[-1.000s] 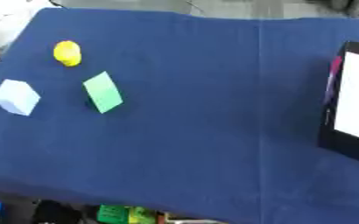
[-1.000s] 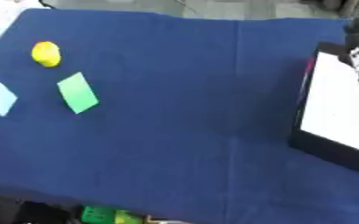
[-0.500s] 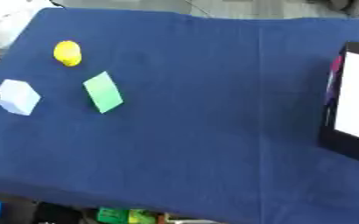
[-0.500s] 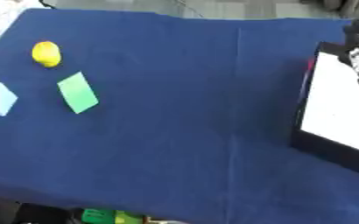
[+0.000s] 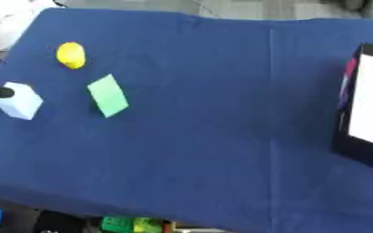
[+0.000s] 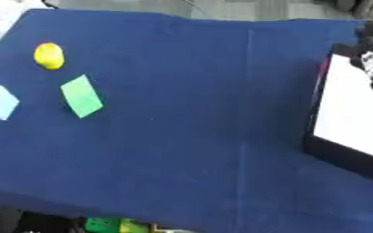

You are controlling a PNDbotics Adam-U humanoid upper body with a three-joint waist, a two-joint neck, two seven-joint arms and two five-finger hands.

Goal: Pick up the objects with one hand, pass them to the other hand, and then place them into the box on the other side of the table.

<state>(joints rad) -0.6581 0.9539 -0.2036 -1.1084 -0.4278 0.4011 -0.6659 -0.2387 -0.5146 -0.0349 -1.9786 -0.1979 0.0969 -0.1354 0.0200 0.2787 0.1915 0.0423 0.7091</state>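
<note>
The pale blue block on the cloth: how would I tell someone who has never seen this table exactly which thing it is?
Start at the blue tablecloth and go to its left edge, far from the black-rimmed box on the right. Three small things lie there: a yellow lemon-like thing, a flat green block, and, leftmost, the pale blue block. It alone is cube-like and icy blue.

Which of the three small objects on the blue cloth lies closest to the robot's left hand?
The pale blue cube: a fingertip of the left hand shows at its edge. The green block and the yellow object lie farther off.
</note>
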